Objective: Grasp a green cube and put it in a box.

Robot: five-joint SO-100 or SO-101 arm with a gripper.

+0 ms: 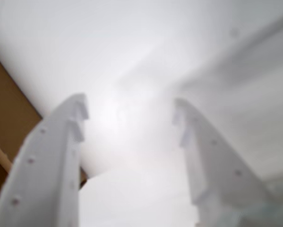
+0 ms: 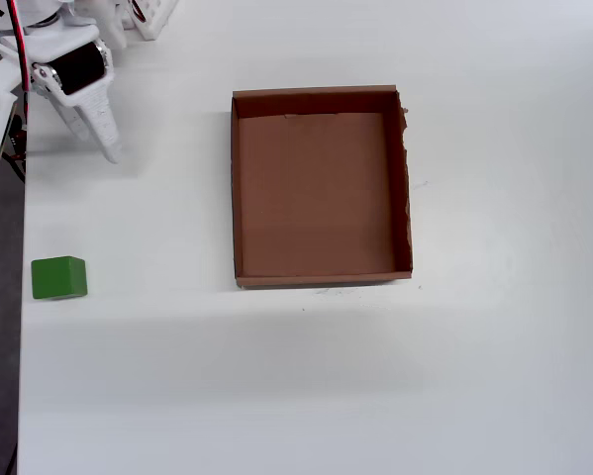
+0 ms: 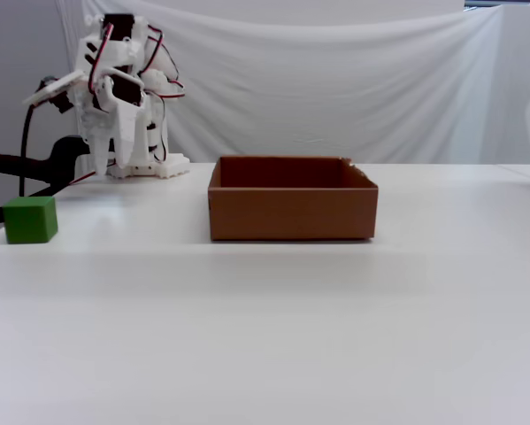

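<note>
Green first, nearest in the fixed view: found the green cube (image 3: 30, 220) sitting flat on the white table (image 3: 265, 336), close to its left edge, untouched and well apart from everything else. Confirmed the same from overhead, with the green cube (image 2: 58, 278) just inside the table's (image 2: 276, 396) left border. Judged it easy to reach from above, with free space on all sides for the fingers. Farther back, saw the box (image 3: 291, 212) standing open-topped near the table's middle, empty in the overhead view (image 2: 235, 188), its right wall slightly ragged; took it as waiting to receive the block. Beyond that, at the rear left, found the gripper (image 3: 121, 164) hanging downward from the white arm, near its base and clear of both cube and box. Saw the jaws spread apart in the wrist view, with the gripper (image 1: 129, 111) holding nothing and only pale table between the fingers; read this as readiness for a grasp not yet begun. Could not find the cube in the wrist view at all. Noted a blurred brown patch (image 1: 4, 104) at that view's left edge, possibly the box, but could not say for certain. From overhead, made out the gripper (image 2: 108, 148) only partly, with the arm cut off by the top-left corner. Behind everything, saw only a draped white cloth (image 3: 335, 88).
</note>
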